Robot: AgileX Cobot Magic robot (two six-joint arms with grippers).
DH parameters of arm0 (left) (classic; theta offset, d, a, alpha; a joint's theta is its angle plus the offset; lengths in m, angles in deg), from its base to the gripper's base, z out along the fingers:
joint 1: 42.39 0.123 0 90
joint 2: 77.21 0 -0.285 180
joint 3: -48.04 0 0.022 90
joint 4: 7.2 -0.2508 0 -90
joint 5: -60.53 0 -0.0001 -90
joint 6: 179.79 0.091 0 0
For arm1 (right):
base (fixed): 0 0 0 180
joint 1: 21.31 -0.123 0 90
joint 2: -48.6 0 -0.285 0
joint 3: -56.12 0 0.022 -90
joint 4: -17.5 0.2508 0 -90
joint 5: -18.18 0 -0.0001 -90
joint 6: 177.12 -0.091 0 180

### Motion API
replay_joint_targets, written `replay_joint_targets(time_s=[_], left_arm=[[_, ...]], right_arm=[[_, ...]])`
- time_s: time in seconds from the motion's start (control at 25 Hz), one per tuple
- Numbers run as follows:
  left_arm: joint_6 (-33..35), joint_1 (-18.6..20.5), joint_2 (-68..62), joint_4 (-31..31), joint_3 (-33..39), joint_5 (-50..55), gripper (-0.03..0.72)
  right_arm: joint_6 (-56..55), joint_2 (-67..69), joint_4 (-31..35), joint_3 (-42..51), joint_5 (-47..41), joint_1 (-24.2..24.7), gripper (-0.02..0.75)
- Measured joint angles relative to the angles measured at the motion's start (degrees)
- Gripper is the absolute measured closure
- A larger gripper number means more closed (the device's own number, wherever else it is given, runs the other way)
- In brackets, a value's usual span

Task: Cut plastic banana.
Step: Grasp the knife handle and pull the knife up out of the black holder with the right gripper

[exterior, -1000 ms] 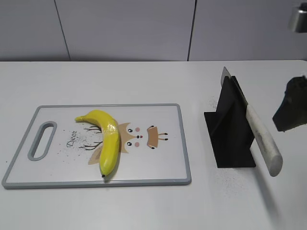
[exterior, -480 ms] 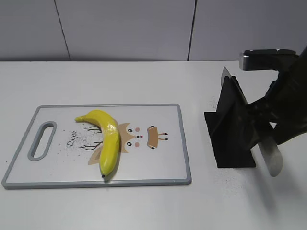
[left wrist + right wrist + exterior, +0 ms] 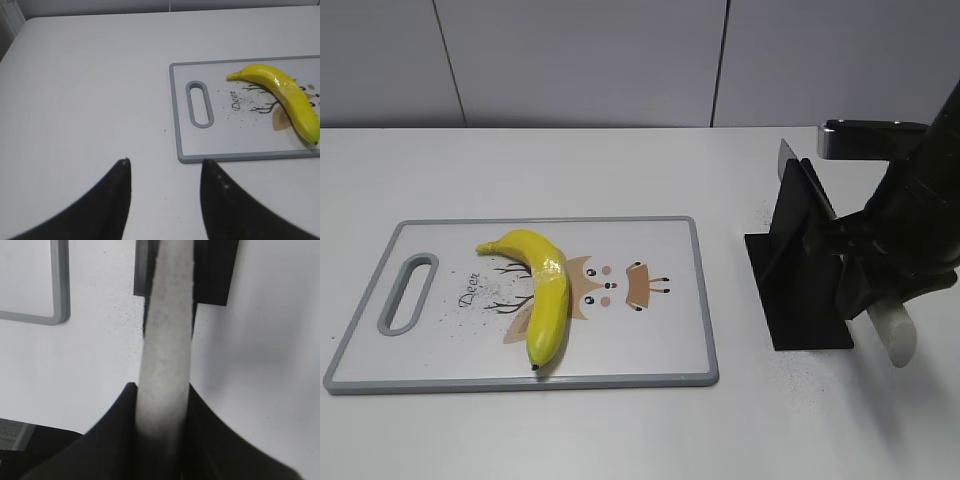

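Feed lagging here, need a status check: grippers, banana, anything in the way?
Right gripper around knife handle, knife in black stand. Left gripper open, over bare table. Plastic banana uncut on cutting board. Nothing blocking.

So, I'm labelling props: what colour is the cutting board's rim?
Grey: the cutting board has a grey rim around a white face, clearest in the exterior view.

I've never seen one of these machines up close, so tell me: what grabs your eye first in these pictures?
The bright yellow plastic banana stands out, lying on a grey-rimmed cutting board printed with a cartoon deer, at the table's left. To the right, the right gripper has its jaws around the pale handle of a knife resting in a black stand.
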Motion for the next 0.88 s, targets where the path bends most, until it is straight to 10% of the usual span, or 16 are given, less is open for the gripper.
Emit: replay_joint_targets(time_s=[0.88], left_arm=[[0.0, 0.0, 0.0, -0.34, 0.0, 0.0, 0.251]], right_arm=[[-3.5, -23.28, -3.54, -1.33, -1.35, -0.05, 0.576]])
